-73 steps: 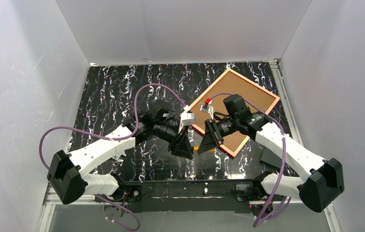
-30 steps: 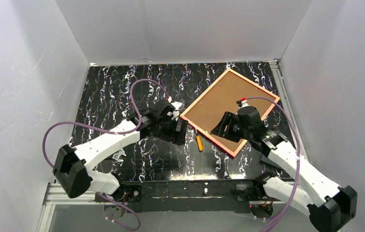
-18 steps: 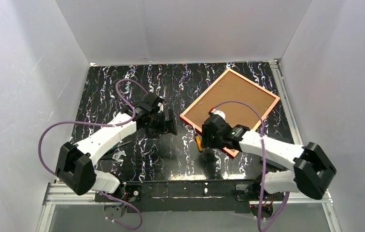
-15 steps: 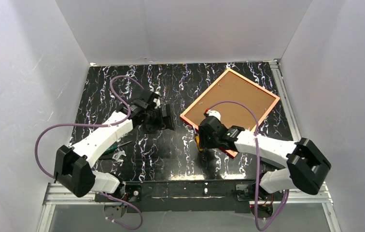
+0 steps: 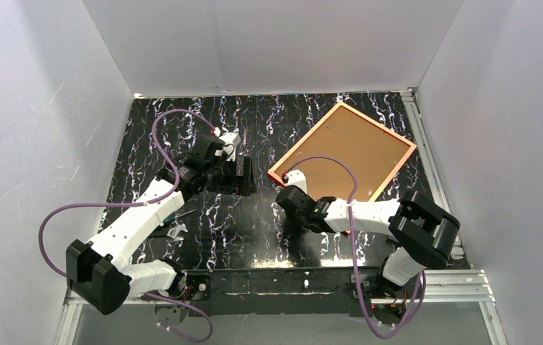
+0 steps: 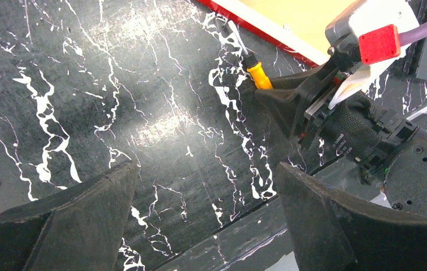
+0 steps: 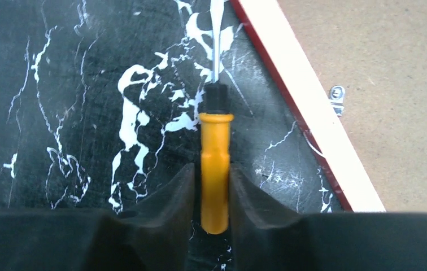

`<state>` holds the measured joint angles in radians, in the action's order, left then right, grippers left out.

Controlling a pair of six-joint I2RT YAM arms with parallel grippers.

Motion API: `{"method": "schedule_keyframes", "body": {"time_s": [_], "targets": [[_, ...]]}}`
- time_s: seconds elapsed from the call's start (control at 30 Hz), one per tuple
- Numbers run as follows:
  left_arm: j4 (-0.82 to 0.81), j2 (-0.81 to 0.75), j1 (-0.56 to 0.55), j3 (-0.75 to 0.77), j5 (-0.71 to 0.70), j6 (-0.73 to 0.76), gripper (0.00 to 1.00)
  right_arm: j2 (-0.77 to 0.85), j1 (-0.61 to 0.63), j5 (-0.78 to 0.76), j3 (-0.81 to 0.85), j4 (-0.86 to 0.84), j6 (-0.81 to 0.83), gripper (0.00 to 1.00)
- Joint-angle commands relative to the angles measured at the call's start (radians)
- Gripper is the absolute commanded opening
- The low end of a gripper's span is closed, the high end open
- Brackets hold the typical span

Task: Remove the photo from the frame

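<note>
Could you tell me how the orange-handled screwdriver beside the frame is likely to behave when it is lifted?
The screwdriver looks rigid, so it should not flex. Its smooth rounded handle may slip or twist between the right gripper's fingers. Gripped at the handle end, the steel shaft could tip it blade-down.
</note>
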<state>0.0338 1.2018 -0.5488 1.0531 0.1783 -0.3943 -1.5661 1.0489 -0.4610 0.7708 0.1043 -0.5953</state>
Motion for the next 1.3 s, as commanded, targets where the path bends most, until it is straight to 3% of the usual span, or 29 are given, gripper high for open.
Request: {"method": "schedule_keyframes", "body": {"time_s": [0.0,0.1,0.2,0.3,0.37,0.47,0.57,0.67,0.8,0.93,1.07,1.27], "targets": [[0.007,-0.033,0.001,-0.025,0.060,0.061,0.93,-0.023,0.010,-0.055,-0.010,0.009,0.005,0.22],[-0.003,-0.043,0.001,-0.031,0.109,0.081,0.93,0.070,0.008,-0.004,-0.003,0.052,0.056,0.02],[-0.068,-0.041,0.001,-0.044,0.227,0.081,0.92,0.199,-0.043,0.273,0.013,0.100,0.146,0.01],[-0.183,-0.032,0.001,-0.066,0.431,0.062,0.86,0.290,-0.207,0.796,0.016,0.150,0.155,0.01],[-0.345,-0.034,-0.001,-0.106,0.562,0.025,0.83,0.333,-0.292,1.052,0.002,0.163,0.151,0.01],[-0.501,-0.059,-0.027,-0.165,0.673,0.014,0.83,0.358,-0.319,1.235,0.029,0.259,0.182,0.01],[-0.522,-0.110,-0.077,-0.214,0.689,0.136,0.86,0.340,-0.318,1.409,0.046,0.294,0.190,0.01],[-0.455,-0.164,-0.142,-0.247,0.697,0.313,0.87,0.343,-0.308,1.473,0.036,0.279,0.203,0.01],[-0.215,-0.190,-0.237,-0.221,0.759,0.549,0.82,0.380,-0.307,1.546,0.013,0.224,0.189,0.01],[-0.185,-0.139,-0.268,-0.186,0.870,0.533,0.78,0.392,-0.301,1.579,0.019,0.228,0.187,0.01],[-0.215,-0.124,-0.297,-0.194,0.842,0.519,0.68,0.389,-0.295,1.575,0.022,0.235,0.193,0.01],[-0.224,-0.103,-0.346,-0.199,0.785,0.527,0.69,0.370,-0.275,1.575,0.030,0.154,0.146,0.01]]}}
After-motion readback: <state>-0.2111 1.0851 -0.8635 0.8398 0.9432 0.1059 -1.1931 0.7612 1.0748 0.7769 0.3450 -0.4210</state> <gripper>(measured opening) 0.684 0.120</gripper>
